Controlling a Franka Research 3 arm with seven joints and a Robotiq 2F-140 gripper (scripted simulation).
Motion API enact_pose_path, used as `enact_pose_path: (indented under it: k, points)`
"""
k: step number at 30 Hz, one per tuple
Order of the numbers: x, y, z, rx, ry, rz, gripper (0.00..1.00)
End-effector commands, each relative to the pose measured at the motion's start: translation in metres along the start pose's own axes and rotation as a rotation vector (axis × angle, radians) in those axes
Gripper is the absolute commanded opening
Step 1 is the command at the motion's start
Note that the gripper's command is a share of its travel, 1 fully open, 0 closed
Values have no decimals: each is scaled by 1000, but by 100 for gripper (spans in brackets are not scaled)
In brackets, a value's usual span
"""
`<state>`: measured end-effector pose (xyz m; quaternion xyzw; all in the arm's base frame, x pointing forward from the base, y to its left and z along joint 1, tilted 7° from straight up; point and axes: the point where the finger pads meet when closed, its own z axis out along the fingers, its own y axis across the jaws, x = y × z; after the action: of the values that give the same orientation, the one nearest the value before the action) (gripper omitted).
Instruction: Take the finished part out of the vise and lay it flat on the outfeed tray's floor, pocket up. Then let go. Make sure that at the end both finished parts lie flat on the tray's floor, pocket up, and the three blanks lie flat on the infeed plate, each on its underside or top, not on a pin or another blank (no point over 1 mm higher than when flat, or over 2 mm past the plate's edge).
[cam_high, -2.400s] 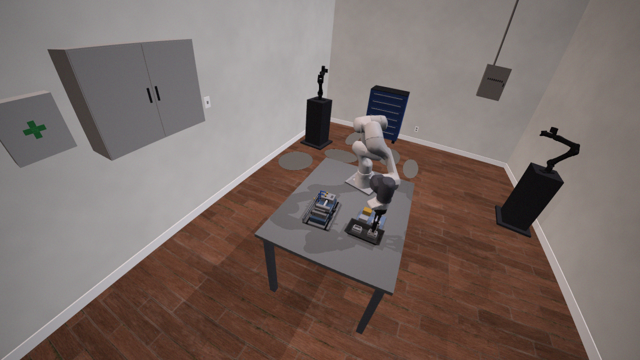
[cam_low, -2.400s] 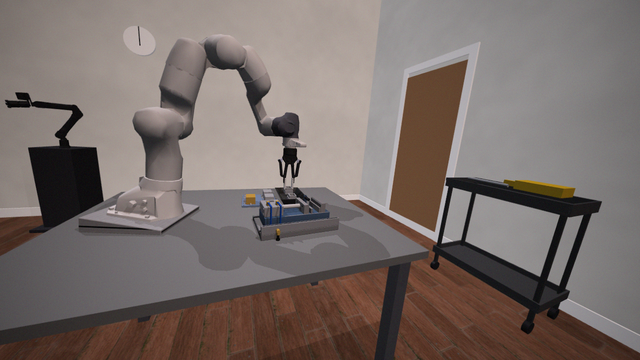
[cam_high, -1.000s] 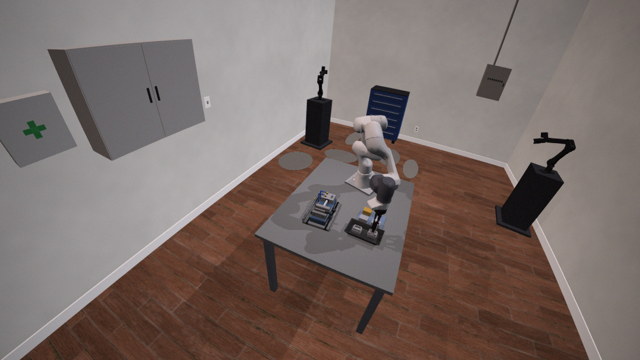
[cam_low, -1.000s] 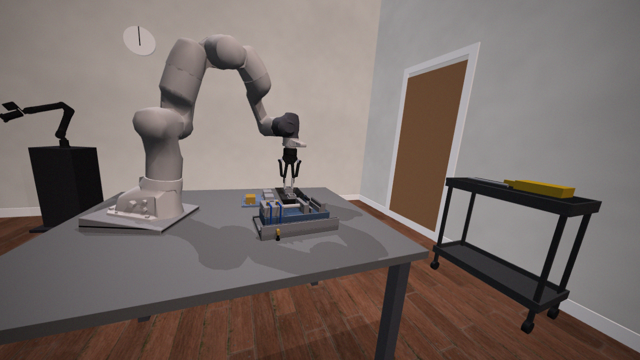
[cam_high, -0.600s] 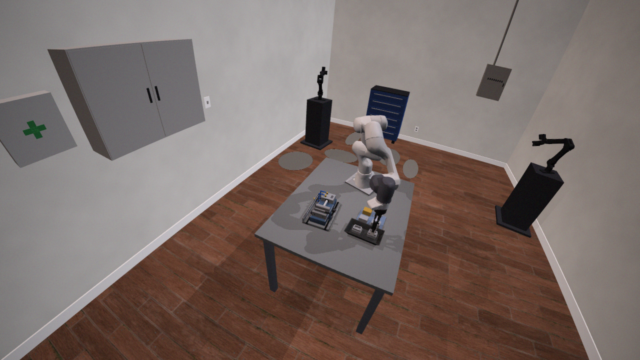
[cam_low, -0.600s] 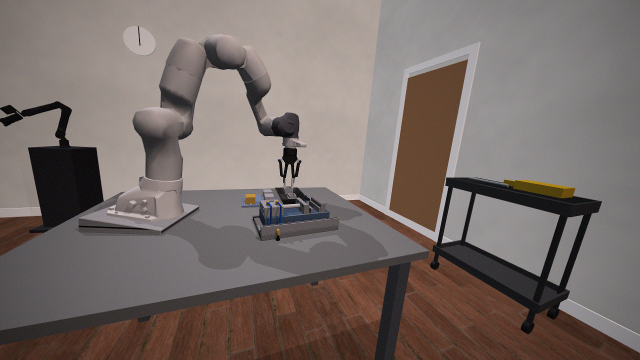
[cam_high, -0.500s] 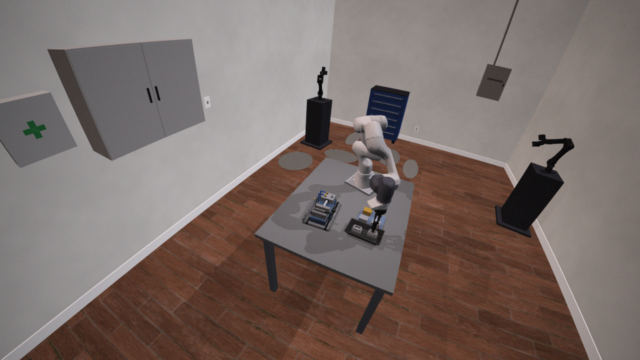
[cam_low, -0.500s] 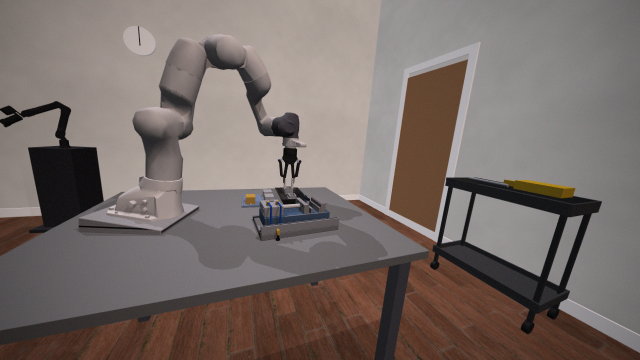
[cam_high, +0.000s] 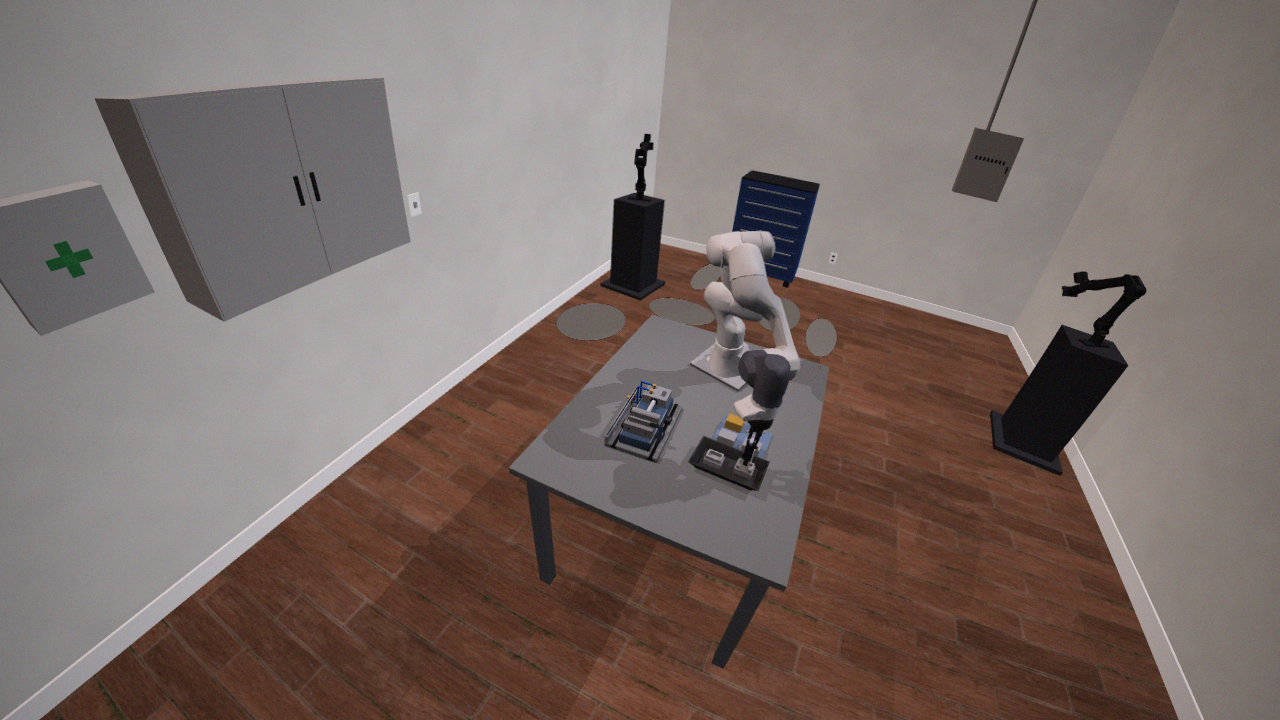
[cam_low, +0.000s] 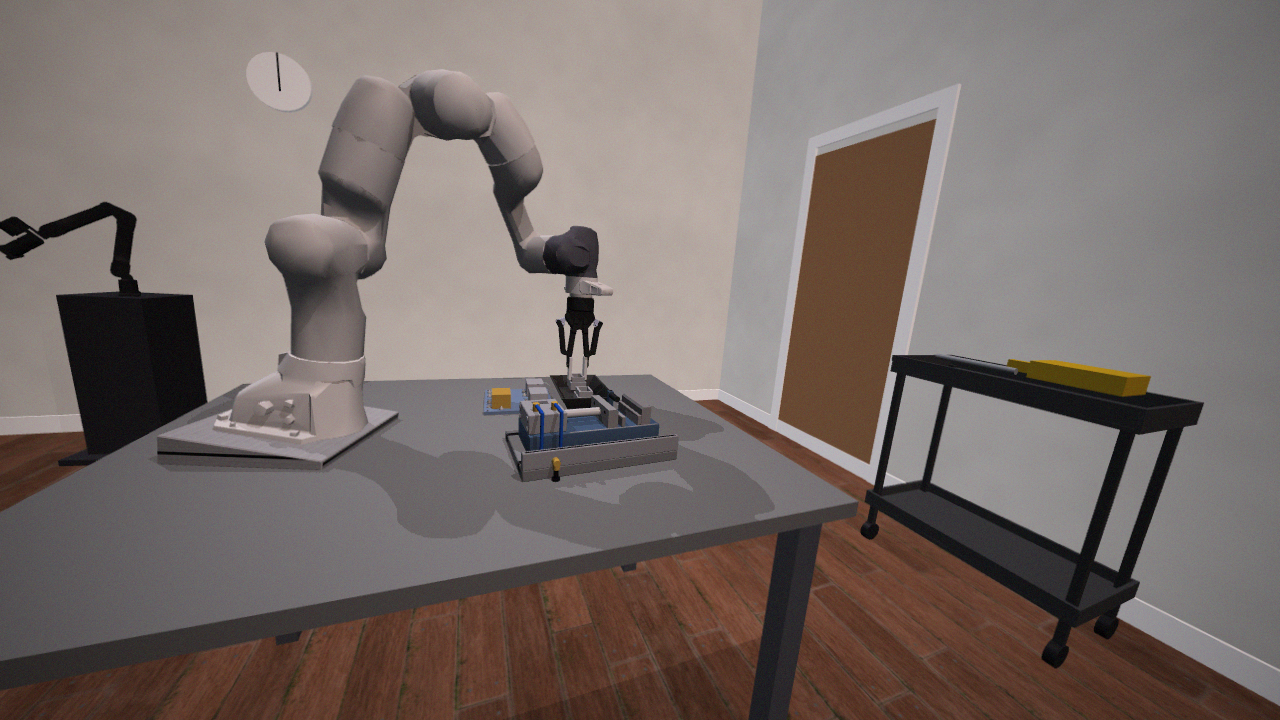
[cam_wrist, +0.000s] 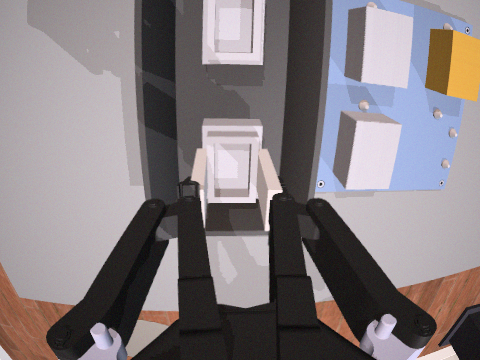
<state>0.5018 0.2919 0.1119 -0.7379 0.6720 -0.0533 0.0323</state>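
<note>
My gripper (cam_wrist: 231, 165) (cam_high: 747, 460) (cam_low: 580, 374) is shut on the finished part (cam_wrist: 232, 163), a white block with its square pocket facing up. It holds the part level, low inside the dark outfeed tray (cam_wrist: 155, 60) (cam_high: 700, 445), at the tray's near end in the wrist view. I cannot tell whether the part touches the tray floor. A second white pocketed part (cam_wrist: 234, 23) (cam_high: 713, 458) lies flat on the tray floor at its far end. The blue and grey vise (cam_high: 644, 420) (cam_low: 590, 431) stands apart on the table, away from the tray.
A light blue plate (cam_wrist: 416, 140) beside the tray carries two plain white blocks (cam_wrist: 379, 47) (cam_wrist: 367, 150) and an orange block (cam_wrist: 454, 63) (cam_high: 734, 420) (cam_low: 500, 397). The robot base (cam_low: 295, 407) stands at the table's back. A black cart (cam_low: 1029, 402) stands off the table.
</note>
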Motion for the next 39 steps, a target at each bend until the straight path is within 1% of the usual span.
enact_pose_path:
  k: [1, 21, 39]
  points:
    - [-1, -2, 1, 7, -1, 4, 0]
    - [0, -2, 9, 7, -1, 5, 0]
    - [0, -2, 10, 7, -1, 5, 0]
